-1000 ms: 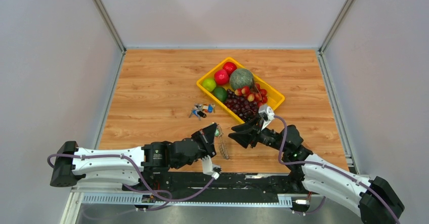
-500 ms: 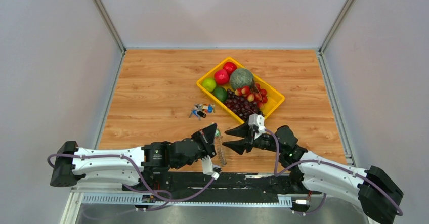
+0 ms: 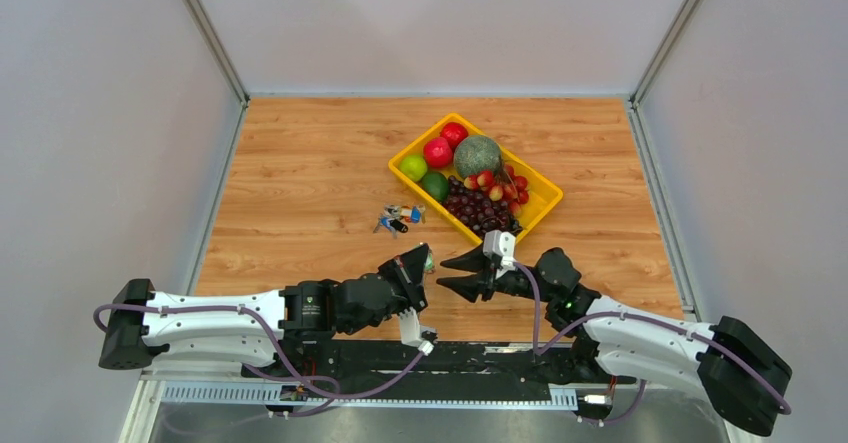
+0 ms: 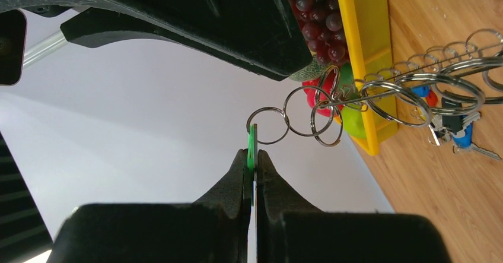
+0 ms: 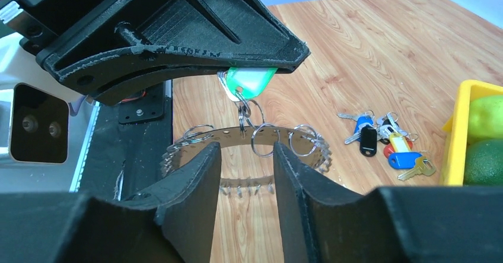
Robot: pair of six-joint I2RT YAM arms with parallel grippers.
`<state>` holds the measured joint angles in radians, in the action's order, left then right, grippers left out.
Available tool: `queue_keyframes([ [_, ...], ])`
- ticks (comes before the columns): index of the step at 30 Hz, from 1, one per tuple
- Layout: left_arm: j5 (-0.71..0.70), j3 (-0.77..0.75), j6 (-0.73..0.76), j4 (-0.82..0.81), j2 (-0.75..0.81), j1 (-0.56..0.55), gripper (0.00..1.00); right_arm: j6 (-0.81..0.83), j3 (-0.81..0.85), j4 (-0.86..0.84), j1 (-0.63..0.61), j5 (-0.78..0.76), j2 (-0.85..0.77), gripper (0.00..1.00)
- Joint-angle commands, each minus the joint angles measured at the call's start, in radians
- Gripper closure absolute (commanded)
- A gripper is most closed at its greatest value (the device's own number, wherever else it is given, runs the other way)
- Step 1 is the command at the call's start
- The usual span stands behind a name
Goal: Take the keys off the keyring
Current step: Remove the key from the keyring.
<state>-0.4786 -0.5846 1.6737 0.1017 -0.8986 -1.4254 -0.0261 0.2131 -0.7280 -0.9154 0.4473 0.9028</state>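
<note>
My left gripper (image 3: pixel 425 261) is shut on the small green tag (image 4: pixel 251 144), which also shows in the right wrist view (image 5: pixel 249 82). A chain of small split rings (image 4: pixel 308 117) hangs from the tag. Below it hangs the large keyring (image 5: pixel 237 133), with small metal rings (image 5: pixel 317 153) all around it. My right gripper (image 3: pixel 442 272) is open. In its wrist view its fingers (image 5: pixel 296 186) stand either side of the ring's near arc, not touching it. In the top view the ring is hidden under the left gripper.
A yellow tray (image 3: pixel 545 203) of fruit stands just behind the right gripper: a melon (image 3: pixel 477 155), grapes (image 3: pixel 478 211) and limes. A small bunch of coloured keys (image 3: pixel 398 218) lies on the wood left of the tray. The arm bases line the near edge.
My right gripper has moved slightly left and back, closing on the left gripper. The left arm has held still with the tag.
</note>
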Motion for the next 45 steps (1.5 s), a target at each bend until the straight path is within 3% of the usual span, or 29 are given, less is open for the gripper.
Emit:
queue_keyframes([
  [1,0.0,-0.023,-0.007,-0.04,0.023,-0.004,1.0,0.02,0.024,-0.096,-0.007,0.015,0.021,0.61],
  [7,0.0,-0.024,-0.01,-0.043,0.021,-0.004,1.0,0.02,0.053,-0.105,-0.016,0.047,0.069,0.7],
  [15,-0.001,-0.023,-0.023,-0.044,0.014,-0.004,1.0,0.054,0.079,-0.031,-0.019,0.036,0.042,1.0],
  [25,0.063,-0.077,-0.16,0.059,-0.011,-0.005,1.0,0.125,0.245,0.362,-0.02,-0.002,-0.013,1.0],
  [27,0.071,-0.099,-0.198,0.082,-0.03,-0.007,1.0,0.115,0.277,0.399,-0.02,-0.005,-0.002,0.96],
  [31,0.062,-0.164,-0.334,0.123,-0.084,-0.007,1.0,0.078,0.286,0.431,-0.019,-0.048,-0.018,0.7],
  [33,0.052,-0.216,-0.444,0.16,-0.124,-0.005,1.0,0.058,0.26,0.437,-0.02,-0.101,-0.059,0.63],
  [39,0.027,-0.401,-0.88,0.366,-0.286,0.031,1.0,-0.024,0.148,0.474,-0.019,-0.233,-0.287,0.5],
  [45,0.05,-0.638,-1.321,0.601,-0.46,0.122,1.0,-0.086,0.103,0.627,-0.02,-0.351,-0.528,0.42],
])
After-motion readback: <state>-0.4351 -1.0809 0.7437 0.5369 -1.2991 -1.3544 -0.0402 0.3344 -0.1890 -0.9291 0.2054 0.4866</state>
